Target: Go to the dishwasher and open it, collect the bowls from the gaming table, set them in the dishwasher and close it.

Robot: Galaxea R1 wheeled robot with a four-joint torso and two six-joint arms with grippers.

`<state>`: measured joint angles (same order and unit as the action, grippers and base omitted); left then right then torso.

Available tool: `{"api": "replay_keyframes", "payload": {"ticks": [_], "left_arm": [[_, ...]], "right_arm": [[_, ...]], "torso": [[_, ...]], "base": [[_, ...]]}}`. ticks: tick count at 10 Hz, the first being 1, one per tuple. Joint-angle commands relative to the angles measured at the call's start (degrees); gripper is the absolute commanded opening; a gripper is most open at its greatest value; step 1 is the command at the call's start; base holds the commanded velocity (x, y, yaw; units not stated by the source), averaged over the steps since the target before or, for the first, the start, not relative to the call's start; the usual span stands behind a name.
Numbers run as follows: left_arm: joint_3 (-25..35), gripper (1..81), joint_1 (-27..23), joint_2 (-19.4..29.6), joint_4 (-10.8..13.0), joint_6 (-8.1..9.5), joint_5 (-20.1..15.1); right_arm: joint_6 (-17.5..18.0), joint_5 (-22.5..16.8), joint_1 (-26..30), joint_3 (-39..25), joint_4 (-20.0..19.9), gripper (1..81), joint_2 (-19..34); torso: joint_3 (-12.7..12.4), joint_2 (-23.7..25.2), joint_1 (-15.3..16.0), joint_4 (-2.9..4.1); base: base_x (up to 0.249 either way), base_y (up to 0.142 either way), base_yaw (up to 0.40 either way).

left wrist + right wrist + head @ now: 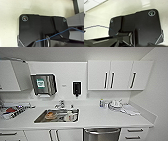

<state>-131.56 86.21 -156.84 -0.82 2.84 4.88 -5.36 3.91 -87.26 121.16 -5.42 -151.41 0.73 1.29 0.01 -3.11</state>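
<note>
Several dishes crowd the sink (pixel 40 119) left of the dishwasher (pixel 101 134); either end effector's state is impossible to tell.

A pale, cream-coloured floor (pixel 102 16) lies beneath the robot's wide dark plate — glossy enough to catch a soft bright reflection (pixel 145 4) out beyond the plate's far edge. A thin dark seam (pixel 95 7) runs across the floor away from the plate, setting off a lighter, whiter patch (pixel 92 3) past it. A thin blue cable (pixel 97 26) arcs over the floor and meets the plate's side, close to the jointed bar. The gripper's fingers cannot be made out — the plate covers that part.
</note>
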Motion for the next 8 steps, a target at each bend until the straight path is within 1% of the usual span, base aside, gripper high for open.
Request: {"api": "replay_keyframes", "payload": {"ticks": [1, 3, 6, 8], "left_arm": [[0.6, 81.1, -2.93, 0.83, 0.47, -0.2, -2.77], [0.6, 81.1, -2.84, 0.83, 0.55, -0.2, -2.68], [0.6, 81.1, -2.84, 0.83, 0.29, -0.2, -2.77], [1.82, 81.1, -2.76, 2.22, -0.06, -0.12, -2.77]], "right_arm": [[-0.09, -2.77, 3.01, -0.86, -0.38, 81.1, 1.17], [-0.09, -2.59, 2.92, -0.76, -0.38, 81.1, 1.17], [-0.09, -2.77, 2.83, -0.93, -0.46, 81.1, 1.34], [0.44, -2.86, 2.66, -3.3, -0.55, 81.1, 2.83]], "torso": [[0.0, 0.0, 0.0, 0.0], [0.0, 0.0, 0.0, 0.0], [0.0, 0.0, 0.09, 0.0], [0.0, 0.0, 0.07, 0.0]], "base": [[0.137, 0.0, 0.0], [0.115, 0.0, 0.0], [0.0, 0.0, 0.0], [0.0, 0.0, 0.0]]}}
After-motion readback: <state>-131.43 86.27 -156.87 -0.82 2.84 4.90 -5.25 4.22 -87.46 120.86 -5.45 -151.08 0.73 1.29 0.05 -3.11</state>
